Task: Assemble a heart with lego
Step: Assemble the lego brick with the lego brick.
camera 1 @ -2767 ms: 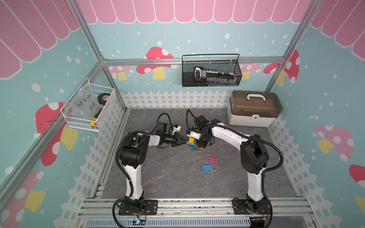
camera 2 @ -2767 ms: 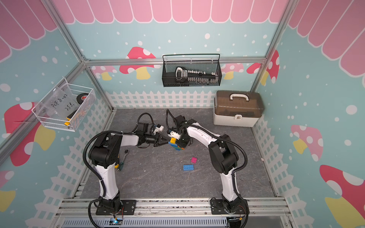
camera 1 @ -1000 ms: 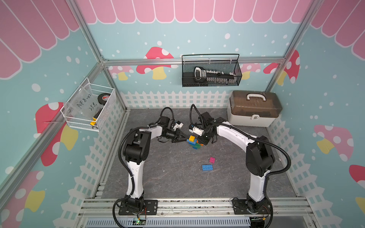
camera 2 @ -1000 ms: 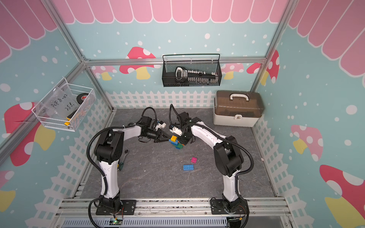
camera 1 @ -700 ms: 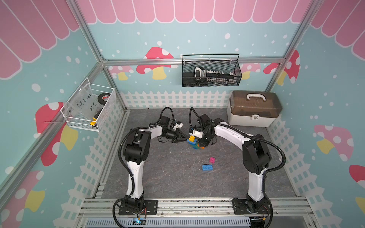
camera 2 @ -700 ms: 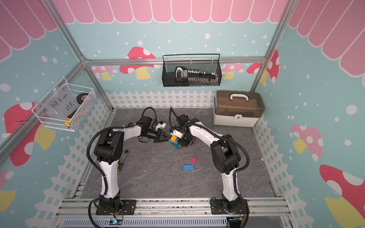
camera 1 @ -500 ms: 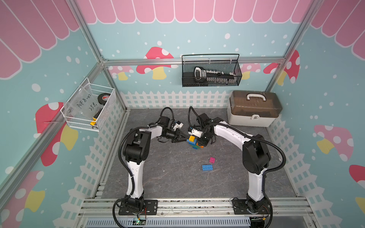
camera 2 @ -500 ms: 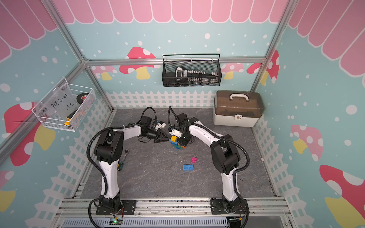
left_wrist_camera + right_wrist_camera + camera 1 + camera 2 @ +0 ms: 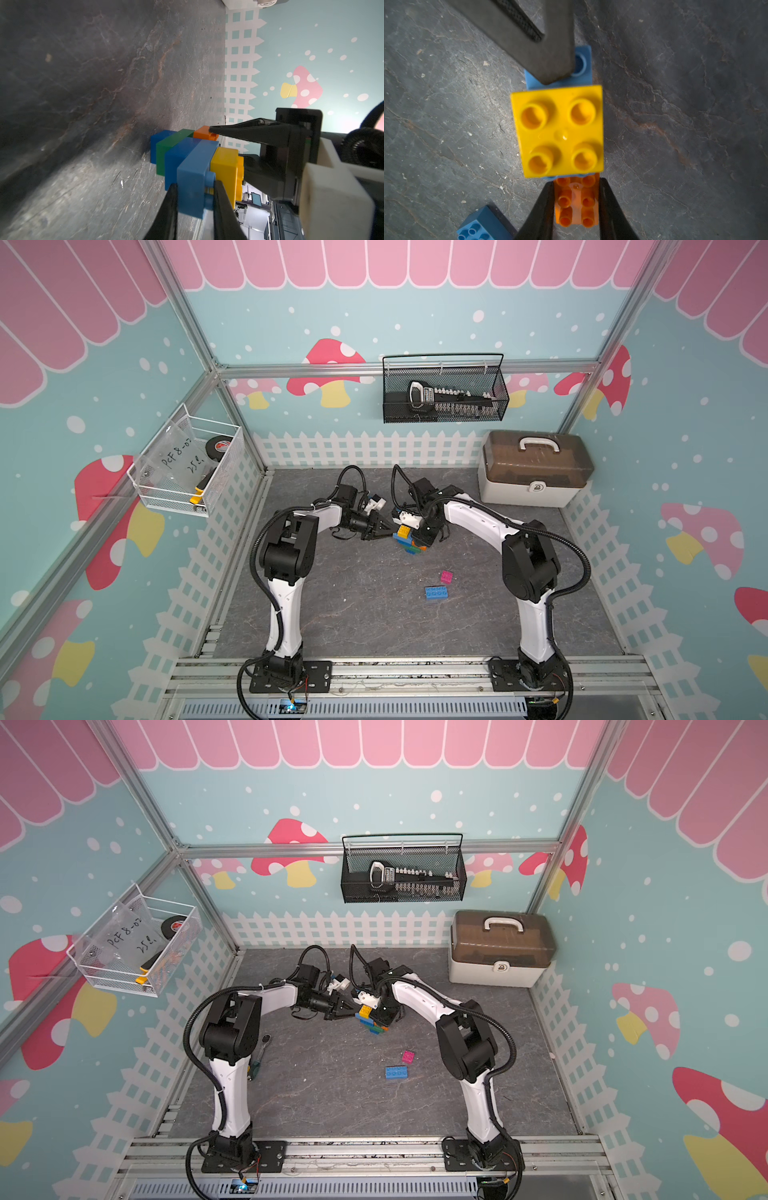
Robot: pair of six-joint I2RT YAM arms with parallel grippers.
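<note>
grey bench [image 9: 374,622], part-built heart [image 9: 409,539] near its middle. my left pincer [image 9: 195,187] clamps its light blue row [image 9: 193,172], my right pincer [image 9: 576,182] grips its orange brick [image 9: 576,205]. i judge it mostly built; a pink brick [image 9: 446,576] and blue brick [image 9: 436,592] lie loose nearby.

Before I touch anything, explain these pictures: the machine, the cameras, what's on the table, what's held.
Two robot arms, the left arm and the right arm, stand at a grey table, each ending in a two-finger gripper. Two pictures look down from overhead; two come from wrist cameras. Both grippers are shut on the half-built heart: the left gripper pinches its light blue brick, the right gripper its orange brick. A pink brick and a blue brick lie loose on the table. A toolbox stands at the back.
</note>
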